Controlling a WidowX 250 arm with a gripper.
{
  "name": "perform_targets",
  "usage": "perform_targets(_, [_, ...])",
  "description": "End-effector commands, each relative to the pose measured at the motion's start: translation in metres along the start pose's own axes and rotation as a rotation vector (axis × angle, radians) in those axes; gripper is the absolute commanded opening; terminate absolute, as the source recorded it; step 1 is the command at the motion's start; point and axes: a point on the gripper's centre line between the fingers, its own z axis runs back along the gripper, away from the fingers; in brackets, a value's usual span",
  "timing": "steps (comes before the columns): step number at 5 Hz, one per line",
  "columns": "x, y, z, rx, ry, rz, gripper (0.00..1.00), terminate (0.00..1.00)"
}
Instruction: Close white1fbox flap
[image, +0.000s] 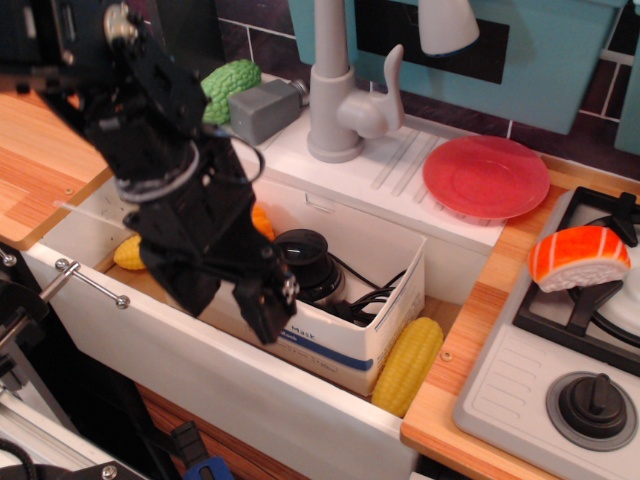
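The white1fbox (375, 325) lies in the sink basin (330, 215), open at the top, with its blue stripe and blue print on the near long side. Black items and cables (308, 266) lie inside it. My black gripper (228, 300) hangs over the box's left end; its fingers (266, 308) stand apart, the right one against the near long top edge. It holds nothing that I can see. The flap is not clearly visible; the arm hides the left part of the box.
A yellow corn cob (410, 365) lies right of the box; an orange item (262, 222) lies inside the box and a yellow item (130, 253) lies left of it. The faucet (335, 90), grey block (265, 105), green item (232, 82) and red plate (485, 177) sit behind. A sushi piece (578, 258) is on the stove.
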Motion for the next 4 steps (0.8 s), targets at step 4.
perform_targets(4, [0.099, 0.006, -0.029, -0.104, -0.329, -0.141, 1.0, 0.0])
